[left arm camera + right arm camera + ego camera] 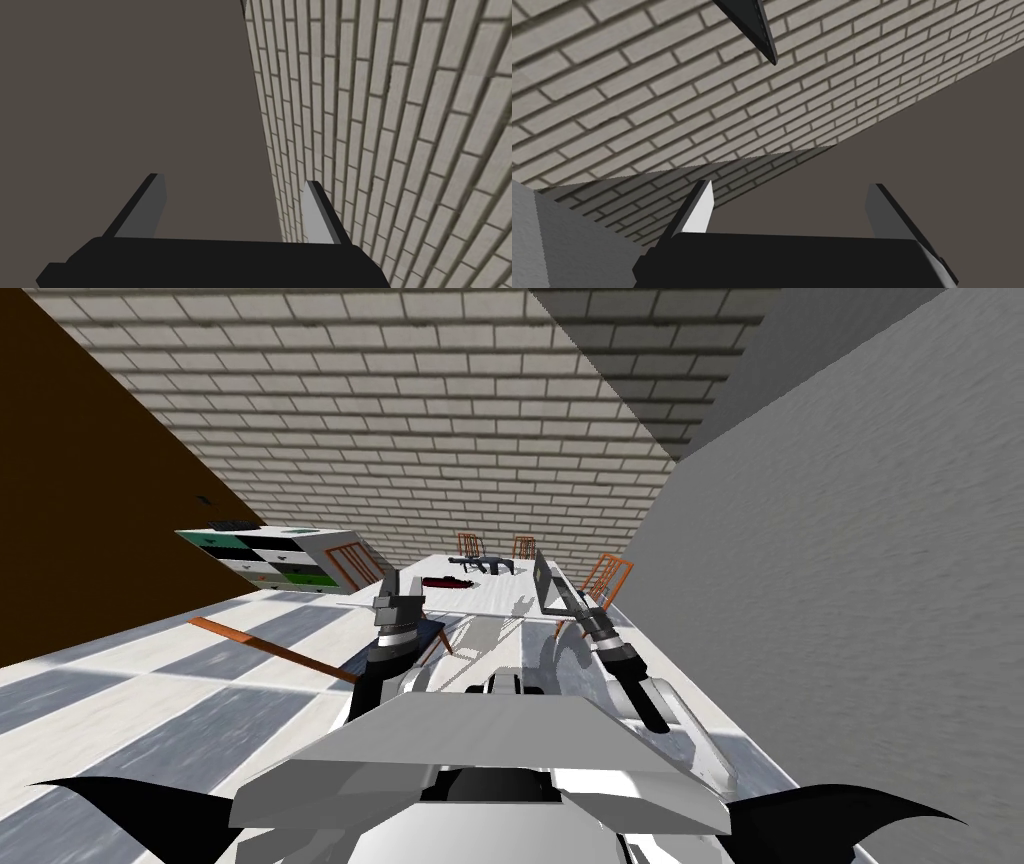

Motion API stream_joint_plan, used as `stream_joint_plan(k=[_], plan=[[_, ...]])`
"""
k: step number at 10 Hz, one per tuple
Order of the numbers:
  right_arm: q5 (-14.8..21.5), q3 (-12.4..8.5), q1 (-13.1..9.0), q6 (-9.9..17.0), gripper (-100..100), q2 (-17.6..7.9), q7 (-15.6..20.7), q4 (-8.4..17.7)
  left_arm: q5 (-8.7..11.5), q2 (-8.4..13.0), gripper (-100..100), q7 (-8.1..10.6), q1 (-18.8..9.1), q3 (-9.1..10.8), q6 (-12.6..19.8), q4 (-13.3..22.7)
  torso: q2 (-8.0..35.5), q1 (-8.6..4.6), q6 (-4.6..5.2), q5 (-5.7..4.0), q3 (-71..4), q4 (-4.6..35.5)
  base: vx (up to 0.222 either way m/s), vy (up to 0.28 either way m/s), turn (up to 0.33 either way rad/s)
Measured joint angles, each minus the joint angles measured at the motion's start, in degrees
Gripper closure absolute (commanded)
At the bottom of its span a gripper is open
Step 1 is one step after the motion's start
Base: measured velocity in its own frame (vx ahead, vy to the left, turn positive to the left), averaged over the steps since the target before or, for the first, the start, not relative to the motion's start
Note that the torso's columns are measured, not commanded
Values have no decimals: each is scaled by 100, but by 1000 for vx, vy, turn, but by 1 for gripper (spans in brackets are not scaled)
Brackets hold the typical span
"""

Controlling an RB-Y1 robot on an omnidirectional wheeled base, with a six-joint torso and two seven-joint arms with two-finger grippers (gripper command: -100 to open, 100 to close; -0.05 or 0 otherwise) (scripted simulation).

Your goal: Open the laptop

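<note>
Just ahead of the right gripper (790, 185), the laptop (543, 580) is sitting lid-up. That gripper and the left gripper (232, 179) are both gaping wide, gripping nothing.

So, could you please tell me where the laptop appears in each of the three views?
Head view: the laptop stands on the white table, lid raised, right beside the right tool.
Right wrist view: a dark pointed corner, probably its lid, beyond the open fingers.
Left wrist view: not in it; the left tool is open.
Shared landmark: the brick wall, in all three.
</note>
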Motion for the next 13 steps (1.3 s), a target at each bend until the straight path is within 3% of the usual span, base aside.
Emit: stream_joint_plan(k=[4, 7, 13], plan=[[634, -231, 56, 439, -100, -450, 545, 202, 0, 0, 0, 0, 0, 0, 0, 0, -7, 0, 0, 0, -5, -2, 54, 134, -14], [1029, -347, 4, 729, -100, -726, 963, 512, 0, 0, 0, 0, 0, 0, 0, 0, -1, -1, 0, 0, 0, 0, 58, 134, 20], [1605, -581, 9, 1251, -100, -1248, 1703, 1008, 0, 0, 0, 0, 0, 0, 0, 0, 0, 1, 1, 0, 0, 0, 57, 113, 33]])
